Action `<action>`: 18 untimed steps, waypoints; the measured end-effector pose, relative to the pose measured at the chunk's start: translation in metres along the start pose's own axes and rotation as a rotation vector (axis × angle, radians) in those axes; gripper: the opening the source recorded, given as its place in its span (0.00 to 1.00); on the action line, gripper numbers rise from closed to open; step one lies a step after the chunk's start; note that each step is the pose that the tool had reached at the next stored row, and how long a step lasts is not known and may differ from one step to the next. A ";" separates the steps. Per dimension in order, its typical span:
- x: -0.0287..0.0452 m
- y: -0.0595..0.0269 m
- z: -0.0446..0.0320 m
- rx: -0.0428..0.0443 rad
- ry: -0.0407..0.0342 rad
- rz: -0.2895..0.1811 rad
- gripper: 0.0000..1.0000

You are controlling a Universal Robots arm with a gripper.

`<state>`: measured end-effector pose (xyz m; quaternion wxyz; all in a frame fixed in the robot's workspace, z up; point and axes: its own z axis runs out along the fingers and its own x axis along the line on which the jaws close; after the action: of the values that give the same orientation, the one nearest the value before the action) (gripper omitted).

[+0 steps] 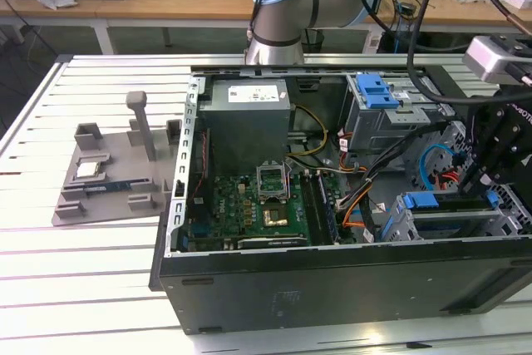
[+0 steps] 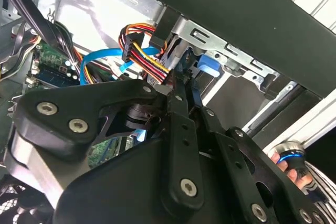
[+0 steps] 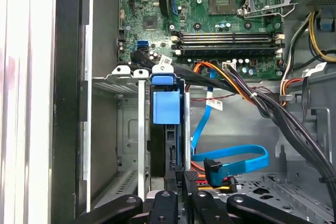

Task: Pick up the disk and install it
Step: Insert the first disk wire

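The disk [image 3: 166,106] stands on edge in the metal drive cage [image 3: 128,129] at the case's front corner, its blue bracket facing up. In the exterior view the disk [image 1: 449,204] lies low at the exterior view's right. My gripper [image 3: 182,174] is at the disk's rear end, fingers drawn together on the thin blue rail of the bracket. The exterior view shows the gripper [image 1: 490,193] reaching down inside the case. In the second wrist view the gripper [image 2: 181,85] ends beside a blue part of the disk [image 2: 207,67].
Black and coloured cable bundles [image 3: 262,103] and a blue data cable [image 3: 231,156] run beside the cage. The motherboard [image 1: 258,205], power supply [image 1: 249,110] and a second cage with a blue latch [image 1: 374,89] share the case. A grey fixture [image 1: 108,172] sits on the table.
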<state>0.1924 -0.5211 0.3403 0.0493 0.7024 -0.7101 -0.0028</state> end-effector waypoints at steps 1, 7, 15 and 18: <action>0.0000 0.0001 0.0000 0.0002 -0.0002 0.000 0.17; 0.0033 0.0007 -0.0055 0.0038 -0.0015 0.000 0.17; 0.0041 0.0006 -0.0030 0.0036 -0.0141 -0.001 0.17; 0.0055 0.0010 -0.0027 0.0037 -0.0141 -0.001 0.17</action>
<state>0.1916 -0.5265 0.3433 0.0430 0.7028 -0.7101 -0.0065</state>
